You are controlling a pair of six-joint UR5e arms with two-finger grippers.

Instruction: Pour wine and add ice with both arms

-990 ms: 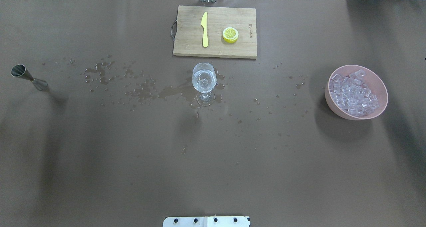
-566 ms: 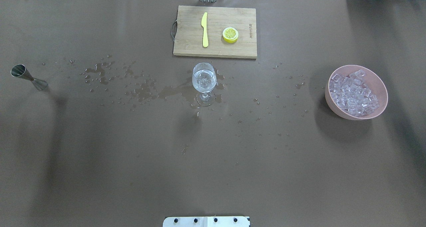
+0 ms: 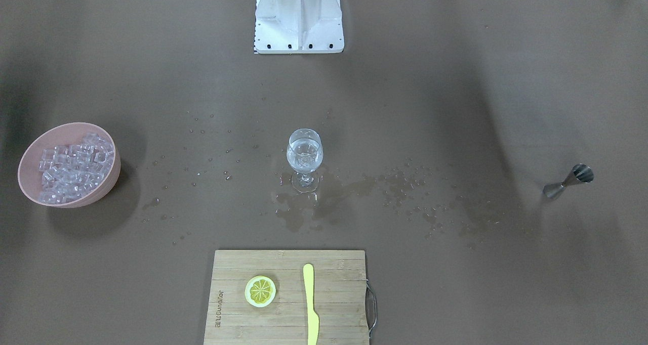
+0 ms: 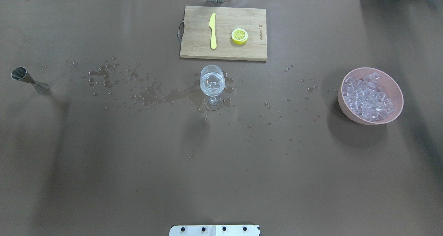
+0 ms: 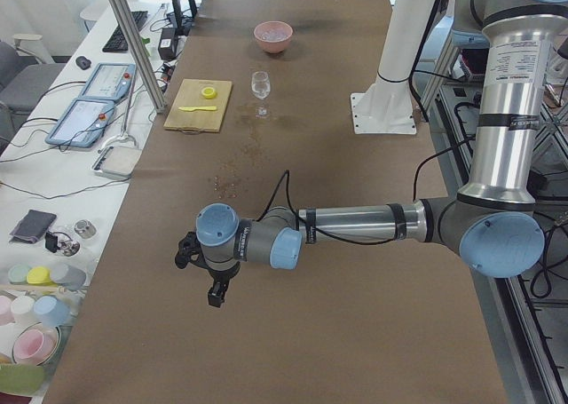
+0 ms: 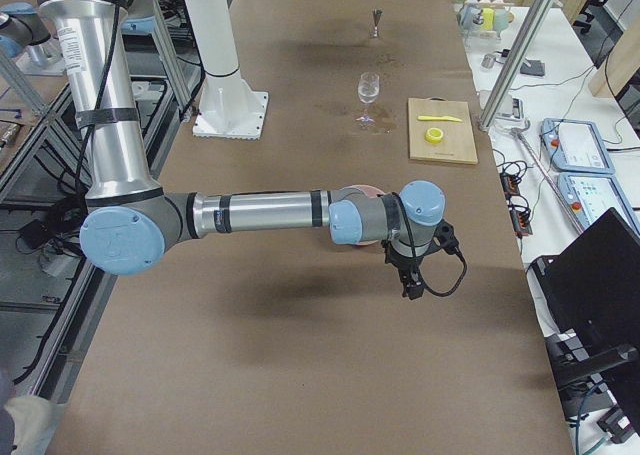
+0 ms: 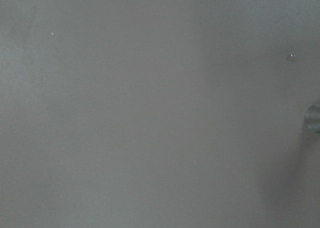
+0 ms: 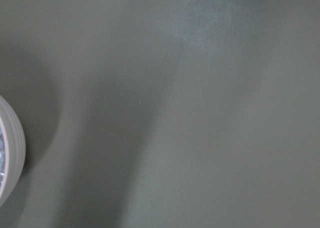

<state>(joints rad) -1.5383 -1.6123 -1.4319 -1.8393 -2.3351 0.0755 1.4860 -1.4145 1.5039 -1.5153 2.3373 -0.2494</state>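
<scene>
Wine (image 4: 211, 79) is sitting in the glass (image 4: 212, 89) mid-table, so I'm reading the pour as done. Starting from the tools though: the left gripper (image 5: 214, 297) is hanging fingers-down over bare table (image 4: 221, 180), and the right gripper (image 6: 410, 287) is doing the same at the other end. Both are only showing up in the side cameras, so honestly I can't tell if either one is open or closed, and nothing seems to be in them. The right wrist cam is catching just the rim of the pink bowl (image 8: 11, 153) at its 9 o'clock edge, so that gripper is hovering just beside it. The left wrist cam is catching a metal sliver at 3 o'clock, probably the jigger (image 4: 29, 79). Seen from overhead, the bowl is sitting at 3 o'clock from the glass, piled with ice (image 4: 368, 97), and the jigger is standing upright way out at 9 o'clock. A puddle (image 4: 180, 96) is spreading from the glass foot toward 9 o'clock. The board (image 4: 225, 52) at 12 o'clock is holding a knife (image 4: 213, 30) and a lemon slice (image 4: 239, 36). There might be a cube in the glass already, too glinty to say. My guess is we're sitting at the ice step: the right arm needs to dip into the bowl, pinch one slippery cube and carry it over the rim without knocking that tall glass.
</scene>
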